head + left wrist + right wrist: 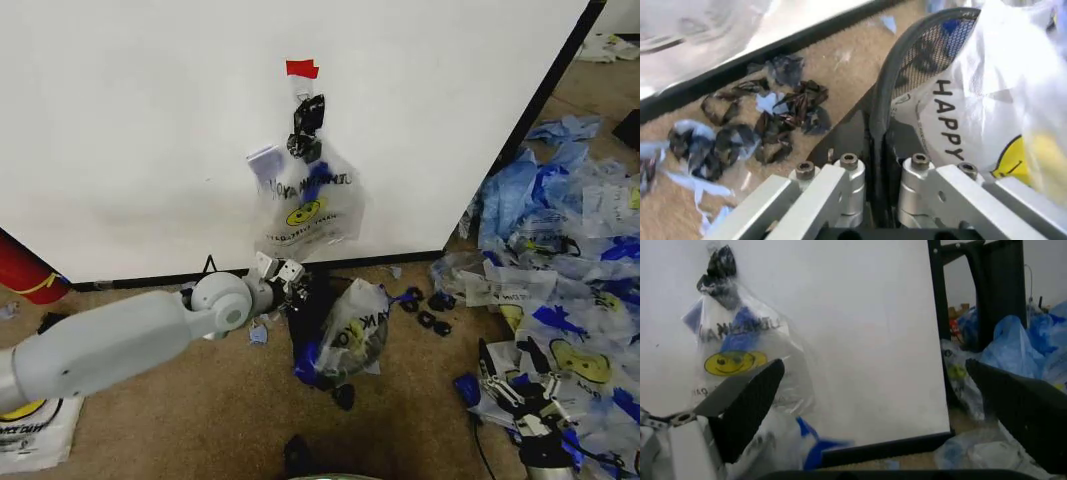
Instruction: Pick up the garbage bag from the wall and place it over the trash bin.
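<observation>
The garbage bag [305, 205], see-through with a yellow smiley and blue streaks, hangs from a black clip [307, 125] on the white wall [130, 130], under a red tape piece [301, 69]. Below it on the floor stands the black mesh trash bin [308, 335], with another smiley bag bulging from it. My left gripper [292, 283] is at the bin's wall-side rim. In the left wrist view the fingers [850, 175] sit close on either side of the mesh rim [907, 60]. My right gripper [520, 390] waits low at the right, open, and the hanging garbage bag [740, 350] is in front of it.
A heap of blue and clear plastic bags [570, 250] covers the floor on the right. Crumpled scraps of black plastic [430, 312] lie near the wall's base. A red cylinder [25, 270] leans at the far left, and a white printed bag [30, 432] lies at the lower left.
</observation>
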